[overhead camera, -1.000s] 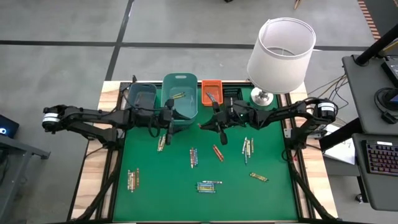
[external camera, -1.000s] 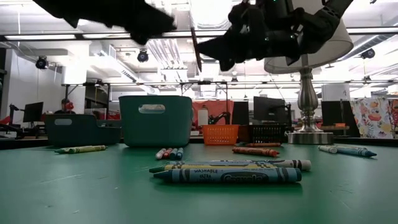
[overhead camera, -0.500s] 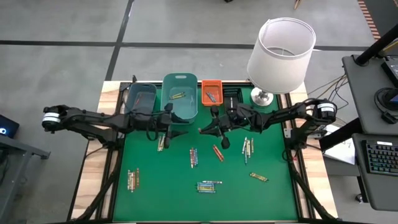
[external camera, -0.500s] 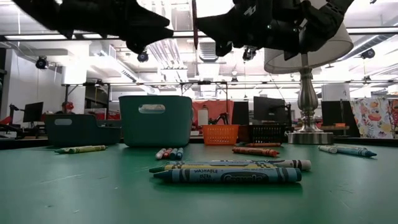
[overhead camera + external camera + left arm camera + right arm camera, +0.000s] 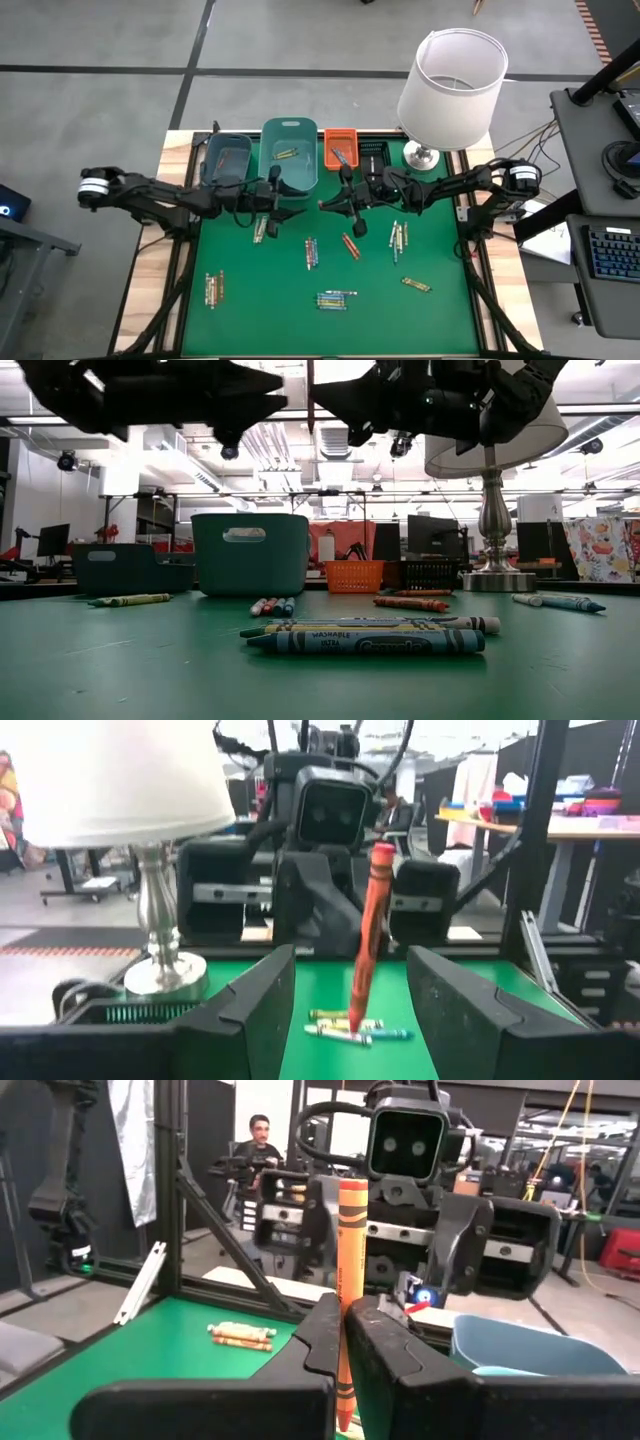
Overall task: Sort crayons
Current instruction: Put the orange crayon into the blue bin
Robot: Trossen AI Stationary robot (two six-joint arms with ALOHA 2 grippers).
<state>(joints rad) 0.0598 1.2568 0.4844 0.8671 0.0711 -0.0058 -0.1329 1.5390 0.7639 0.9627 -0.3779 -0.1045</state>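
Step in hand, as I judge it: a hand-over of one crayon in mid-air, just in front of the tall teal bin (image 5: pixel 290 155). The right gripper (image 5: pixel 333 203) has its jaws pinched tight on the middle of an orange crayon (image 5: pixel 349 1310), which stands upright with the tip down. The left gripper (image 5: pixel 283 203) faces it from the crayon's other side, jaws spread wide and empty, the crayon's shaft showing between its two fingers in the left wrist view. To do this well, bring your left jaws in level so they take the bare upper shaft clear of the right fingertips, close squarely across the paper wrap, and let the right jaws part only once the left grip looks firm. Keep the crayon vertical; a tilt would likely twist it out. Counts: four bins along the back edge, namely a dark teal bin (image 5: pixel 228 157) beside the tall teal one, then an orange bin (image 5: pixel 340 147) and a black bin (image 5: pixel 372 155) on its far side. One lamp (image 5: pixel 450 90) past the black bin. On the green mat (image 5: pixel 230 320) in front of the teal bin, about seven loose lots of crayons (image 5: pixel 336 298); single sticks too small to count. A few lie inside the teal and orange bins
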